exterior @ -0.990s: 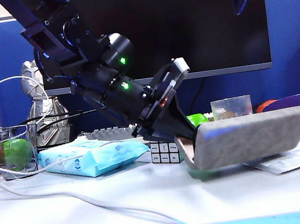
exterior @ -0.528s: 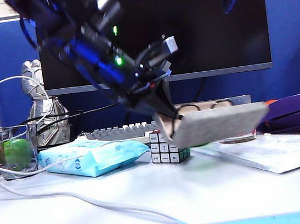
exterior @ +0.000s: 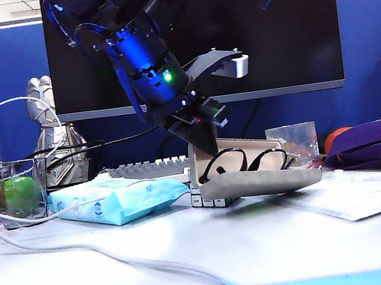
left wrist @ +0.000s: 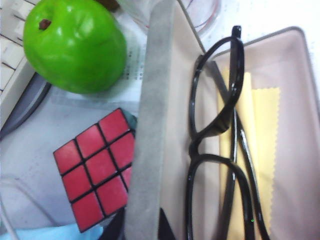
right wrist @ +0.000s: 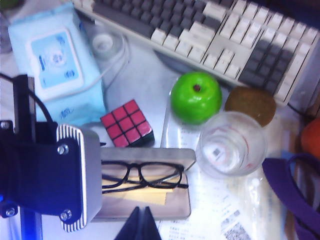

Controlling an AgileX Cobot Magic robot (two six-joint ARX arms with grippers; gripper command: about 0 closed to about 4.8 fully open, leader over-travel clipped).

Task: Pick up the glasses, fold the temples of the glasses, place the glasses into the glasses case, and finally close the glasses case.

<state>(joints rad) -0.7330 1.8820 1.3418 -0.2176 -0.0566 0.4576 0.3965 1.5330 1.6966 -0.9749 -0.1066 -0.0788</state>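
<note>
The grey glasses case (exterior: 273, 182) lies open and nearly level just above the table, its left end over the Rubik's cube (exterior: 209, 201). The black glasses (exterior: 249, 159) rest inside on the beige lining, temples folded along the frame. My left gripper (exterior: 199, 157) comes down from the upper left and is shut on the case's left end. In the left wrist view its two dark fingers pinch the grey case wall (left wrist: 152, 125), beside the glasses (left wrist: 215, 150). My right gripper (right wrist: 141, 225) hovers shut and empty above the case (right wrist: 175, 206) and glasses (right wrist: 142, 175).
A pale blue tissue pack (exterior: 113, 198) and white cable (exterior: 85, 249) lie on the left. The red-faced cube (right wrist: 127, 122), a green apple (right wrist: 196, 97), a clear cup (right wrist: 230, 145), a keyboard (right wrist: 210, 30), papers (exterior: 366, 193) and purple cloth (exterior: 373, 143) surround the case.
My left arm swung the case leftward and rolled it. Its grey outside faced the camera before; now it is open side up and level, with the glasses showing.
</note>
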